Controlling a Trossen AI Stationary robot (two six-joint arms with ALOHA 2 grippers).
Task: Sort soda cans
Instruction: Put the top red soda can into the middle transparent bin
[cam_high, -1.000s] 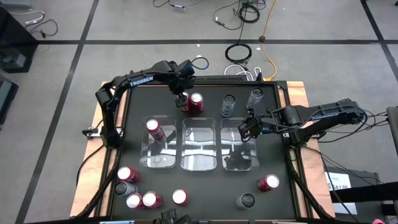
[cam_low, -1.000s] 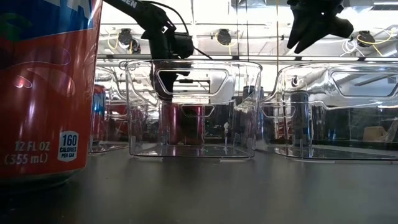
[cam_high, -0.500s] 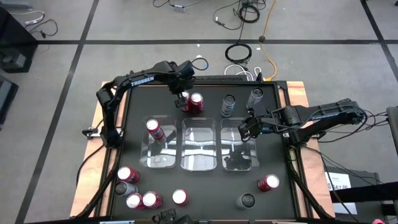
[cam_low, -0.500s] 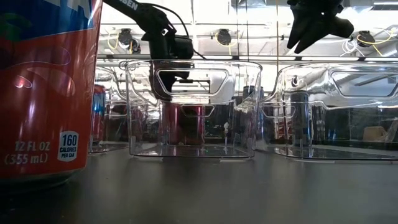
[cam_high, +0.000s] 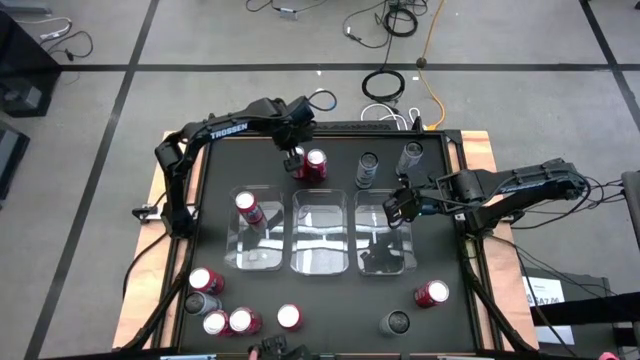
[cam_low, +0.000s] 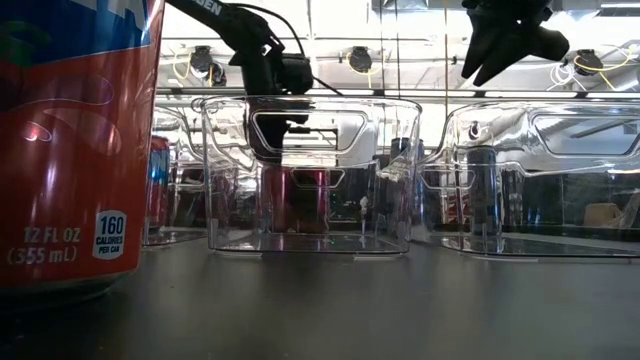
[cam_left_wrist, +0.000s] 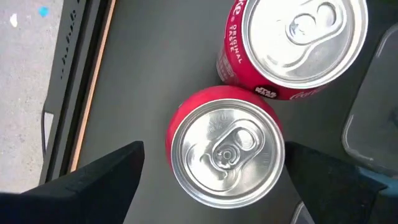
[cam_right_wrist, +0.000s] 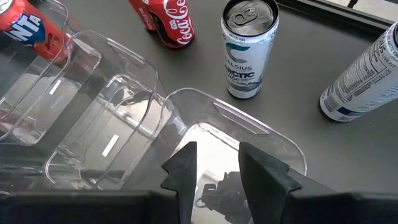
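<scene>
The left pincer (cam_left_wrist: 214, 171) hangs over the far part of the bench (cam_high: 445, 270), spread wide, one finger (cam_left_wrist: 93, 177) on either side of a red can (cam_left_wrist: 225, 155) seen straight down onto its silver top; neither finger touches the can, so it grips nothing; a second red can (cam_left_wrist: 292, 43) stands just beside the first, touching or nearly touching it; in the high view these two sit together behind the row of bins, the second can (cam_high: 316, 163) clear to see and the first mostly hidden under the pincer (cam_high: 295, 160).

The right pincer (cam_right_wrist: 217, 165) hovers above the right-hand clear bin (cam_right_wrist: 249, 134), its fingers parted a little and empty; beyond that bin's far rim stands a silver-and-white can (cam_right_wrist: 249, 53), and a taller grey can (cam_right_wrist: 364, 78) stands off to one side of it; in the high view the pincer (cam_high: 398, 208) is over the bin's far right corner.

Three clear bins stand side by side mid-bench; the left bin (cam_high: 262, 258) holds one red can (cam_high: 247, 207), tilted against its wall; the middle bin (cam_high: 322, 255) holds no can.

Near the front edge lie more cans: a cluster of red ones (cam_high: 228, 318) with a grey one (cam_high: 200, 303) at the left, a lone red can (cam_high: 432, 294) and a dark can (cam_high: 396, 323) at the right.
</scene>
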